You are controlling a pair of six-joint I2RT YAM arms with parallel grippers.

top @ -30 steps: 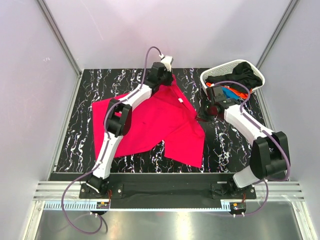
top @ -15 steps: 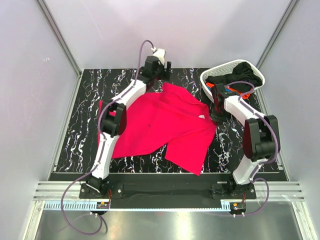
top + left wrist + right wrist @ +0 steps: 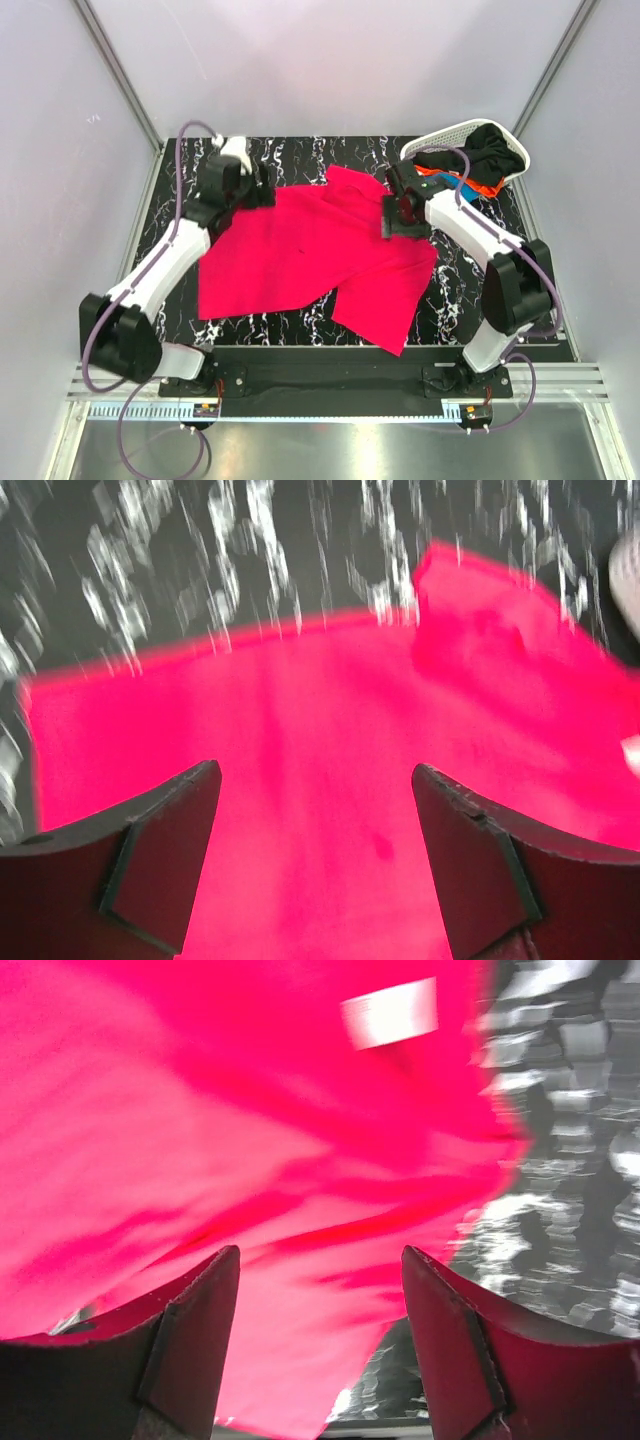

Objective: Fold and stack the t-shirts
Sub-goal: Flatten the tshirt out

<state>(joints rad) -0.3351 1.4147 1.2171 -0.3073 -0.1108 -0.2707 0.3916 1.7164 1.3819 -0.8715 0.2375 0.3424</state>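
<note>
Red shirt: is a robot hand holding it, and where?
No, nothing is held. The left gripper and the right gripper are both open above the red shirt, which lies spread out below them.

A white plastic basket (image 3: 442,134) sits at the far right corner of the black table (image 3: 168,292), which has white wiggly lines.

a robot lab cell: white panel walls (image 3: 330,60), aluminium frame (image 3: 115,70), black marbled table (image 3: 165,290).
</note>
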